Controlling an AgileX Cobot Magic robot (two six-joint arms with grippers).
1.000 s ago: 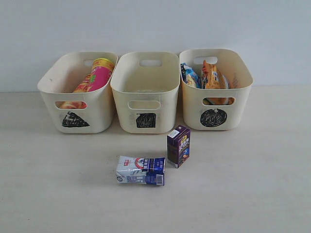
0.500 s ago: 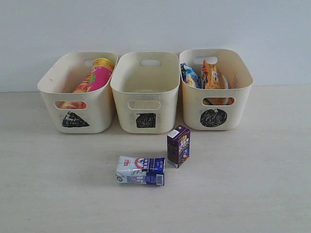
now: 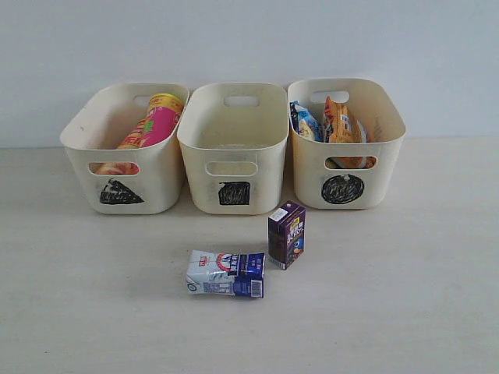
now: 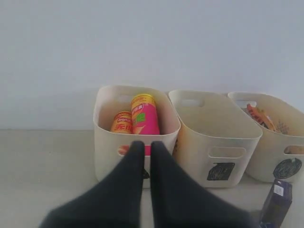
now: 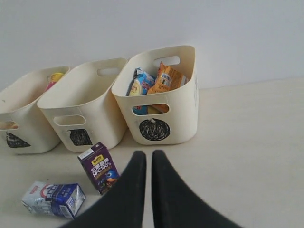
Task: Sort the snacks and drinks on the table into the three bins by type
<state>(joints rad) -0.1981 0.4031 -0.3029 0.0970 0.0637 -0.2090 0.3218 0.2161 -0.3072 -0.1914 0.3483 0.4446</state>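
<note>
Both claws sit nearest their own cameras. The left gripper (image 4: 147, 145) has its two dark fingers pressed nearly together with nothing between them, and the right gripper (image 5: 147, 154) is the same, pinched closed on air. Neither shows up in the exterior view.

On the table (image 3: 390, 296), the white and blue carton (image 3: 225, 273) is closest to the front, lying on its side. Just behind it and a bit to the right, the dark purple carton (image 3: 286, 234) stands upright, near the first one but not touching. It's parked in front of the gap between the middle and right tubs.

Behind that comes the row of bins, side by side against the wall (image 3: 249, 39). The triangle bin (image 3: 160, 183) on the left holds the pink tube (image 3: 161, 121), leaning with its yellow lid up. The square bin (image 3: 199, 187) is in the middle. The circle bin (image 3: 308, 183) on the right has the orange bag (image 3: 341, 125) and the blue-white bag (image 3: 306, 121) sticking up.

Hard-to-see stuff: the yellow tube (image 4: 122, 122) is mostly tucked behind the pink one and the tub wall. In the left wrist view the fingers cover the triangle mark, and the purple carton is cut off at the frame edge. The print on the cartons is too small to read.
</note>
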